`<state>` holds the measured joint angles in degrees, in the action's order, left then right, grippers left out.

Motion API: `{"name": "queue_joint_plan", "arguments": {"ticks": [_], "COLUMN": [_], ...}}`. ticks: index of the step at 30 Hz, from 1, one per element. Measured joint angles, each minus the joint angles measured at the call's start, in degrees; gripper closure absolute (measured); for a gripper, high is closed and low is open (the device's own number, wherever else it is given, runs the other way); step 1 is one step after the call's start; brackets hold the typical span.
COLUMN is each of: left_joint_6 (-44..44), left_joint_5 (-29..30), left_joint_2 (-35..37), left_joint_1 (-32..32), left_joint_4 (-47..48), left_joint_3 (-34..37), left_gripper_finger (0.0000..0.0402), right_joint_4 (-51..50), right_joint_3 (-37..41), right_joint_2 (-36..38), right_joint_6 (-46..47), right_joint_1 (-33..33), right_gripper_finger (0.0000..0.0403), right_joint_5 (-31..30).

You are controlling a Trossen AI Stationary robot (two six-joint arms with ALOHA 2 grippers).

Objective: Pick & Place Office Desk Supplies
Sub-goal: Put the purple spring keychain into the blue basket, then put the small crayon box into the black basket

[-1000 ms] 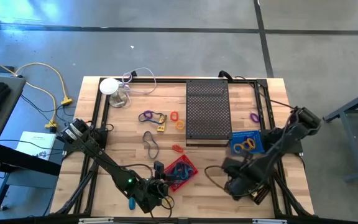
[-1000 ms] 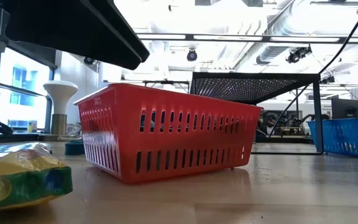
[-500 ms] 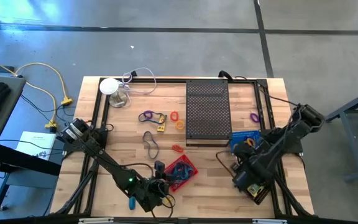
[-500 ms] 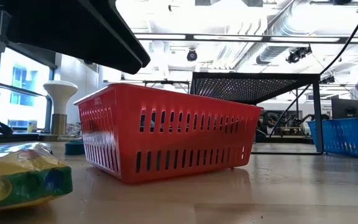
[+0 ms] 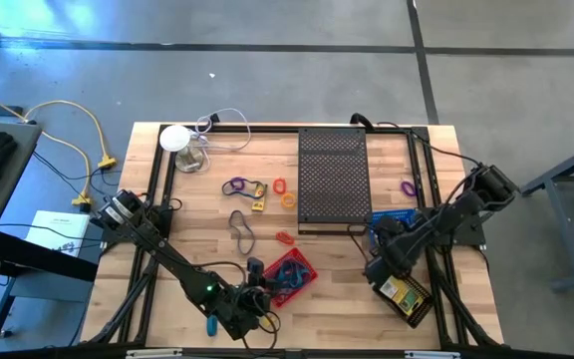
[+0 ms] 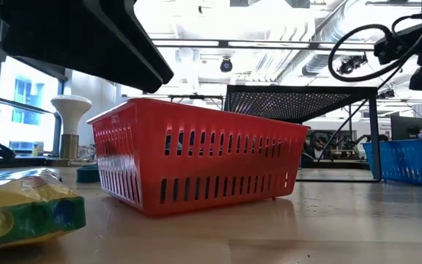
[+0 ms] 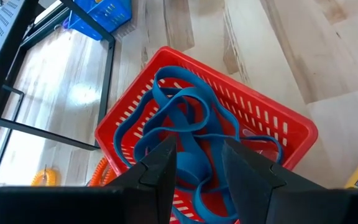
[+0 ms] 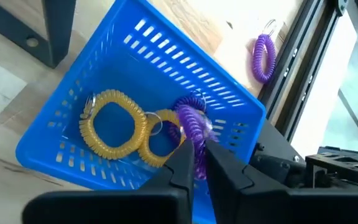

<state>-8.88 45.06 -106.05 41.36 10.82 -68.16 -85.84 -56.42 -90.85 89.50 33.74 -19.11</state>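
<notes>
Two grippers hung over two baskets
Right gripper (image 8: 196, 163) pinched a purple coil (image 8: 192, 127) above the blue basket (image 8: 55, 132); left gripper (image 7: 199, 163), jaws apart, hovered over the red basket's (image 7: 294, 129) blue bands (image 7: 182, 118)

The table (image 5: 217, 214) is pale wood planks with visible grain and a faint sheen. The red basket (image 7: 272, 124) and the blue basket (image 8: 129, 81) look like moulded plastic — smooth, slightly glossy, slotted walls. The blue bands (image 7: 179, 124) seem matt rubber. The yellow coils (image 8: 107, 124) and purple coil (image 8: 194, 127) look like shiny plastic spirals. The black tray (image 5: 332, 179) is matt, perforated — probably metal.
</notes>
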Motion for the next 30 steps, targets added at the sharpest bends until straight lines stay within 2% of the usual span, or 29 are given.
{"name": "queue_joint_plan", "arguments": {"ticks": [5,10,16,20,26,30], "left_joint_6": [-0.08,-0.17,-0.17,-0.17,-0.28,-1.78], "left_joint_5": [-0.02,-0.04,-0.05,-0.26,-0.63,-0.59], "left_joint_2": [0.00,-0.01,-0.01,-0.01,-0.01,-0.01], "left_joint_1": [0.01,0.01,0.01,0.01,0.01,0.01], "left_joint_4": [-0.03,-0.06,-0.06,-0.03,0.45,2.17], "left_joint_3": [0.00,0.00,0.00,0.00,0.00,0.00], "left_gripper_finger": [0.0281,0.0281,0.0281,0.0281,0.0281,0.0281], "right_joint_4": [0.14,0.58,-4.19,-4.14,-4.16,-4.11], "right_joint_3": [0.00,0.00,-0.48,-2.12,-5.25,-7.32], "right_joint_2": [0.00,0.00,0.00,0.66,0.74,0.74], "right_joint_6": [-0.25,0.27,1.33,-0.82,-2.00,1.31], "right_joint_1": [-0.55,-0.53,-0.53,-0.51,0.27,3.40], "right_gripper_finger": [0.0350,0.0301,0.0248,0.0242,0.0257,0.0266], "right_joint_5": [-0.16,1.08,1.30,2.94,7.56,8.78]}}
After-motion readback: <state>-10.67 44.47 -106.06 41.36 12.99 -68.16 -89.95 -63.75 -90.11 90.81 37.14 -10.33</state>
